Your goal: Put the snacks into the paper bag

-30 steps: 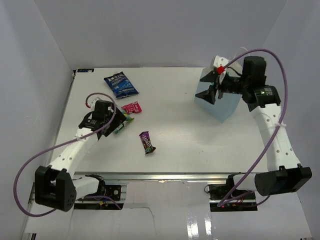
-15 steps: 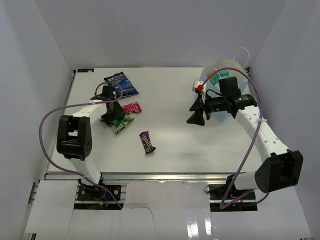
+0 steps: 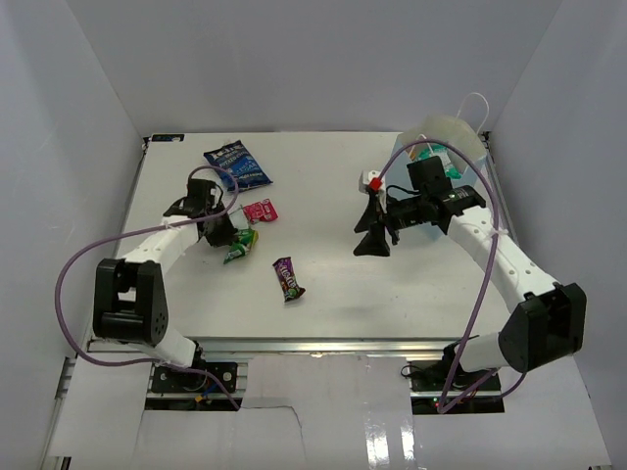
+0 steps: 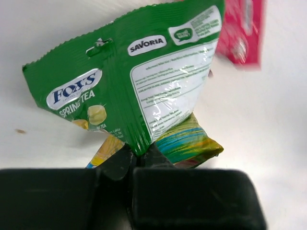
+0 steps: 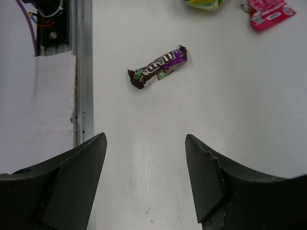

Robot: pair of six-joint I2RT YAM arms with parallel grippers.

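Left jaws are closed on the green packet, pinching it around its middle. Left wrist view shows the two tips meeting on the foil at bottom centre. "FOX'S Spring Tea" print is readable and the packet fans out upward from the pinch. A striped multicolour wrapper shows just behind it. Can't tell if that is a separate packet.

From the overhead view, the green packet is left of centre on the tabletop. The pink packet lies flat just beside it, up and to the right. The dark blue bag lies flat further up, near the upper-left corner of the tabletop. The dark purple candy bar lies alone below and right of the green one, well apart from the blue bag.

Right jaws are open and empty, pointing slantwise over bare tabletop right of centre. In the right wrist view both fingers are spread wide, with the candy bar lying between and beyond them, not touched. The pink packet is at the top-right edge of that view.

The paper bag sits at the upper right, mouth toward the camera, with a white cord handle sticking up. Something teal shows at its mouth, partly hidden behind the right arm.
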